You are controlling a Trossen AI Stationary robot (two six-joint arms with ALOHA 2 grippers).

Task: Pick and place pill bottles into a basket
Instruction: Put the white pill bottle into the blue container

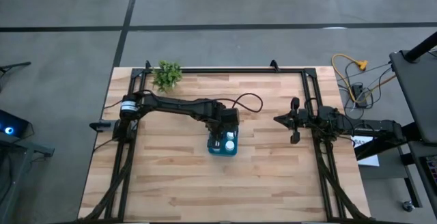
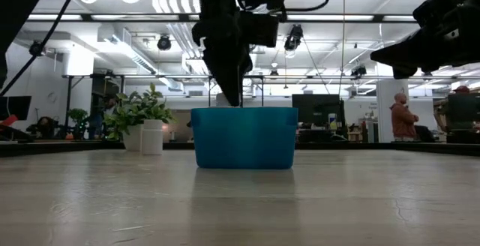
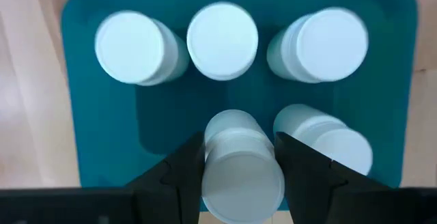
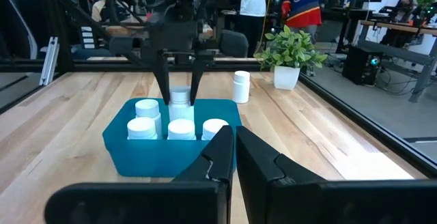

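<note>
The teal basket [image 1: 212,149] stands at the table's middle, and it also shows in the low view [image 2: 244,137]. My left gripper [image 1: 223,141] points down into it, shut on a white pill bottle [image 3: 239,176]. Three more bottles stand in one row [image 3: 222,41] and another [image 3: 328,138] stands beside the held one. A further bottle [image 4: 240,86] stands on the table beyond the basket. My right gripper [image 1: 278,120] is shut and empty, off to the basket's right, above the table. My left gripper pinches the bottle's body just below its cap [image 3: 235,138] between its two fingers [image 3: 188,162]. The fingers come from above, pointing down. The bottle stands upright, its lower part inside the basket [image 4: 157,156]. Whether its base touches the basket's floor cannot be seen.
A small green plant in a white pot [image 1: 168,74] stands at the table's far left corner. Black frame rails [image 1: 225,70] run along the far edge and both sides. Bare wooden table lies in front of the basket [image 1: 225,190].
</note>
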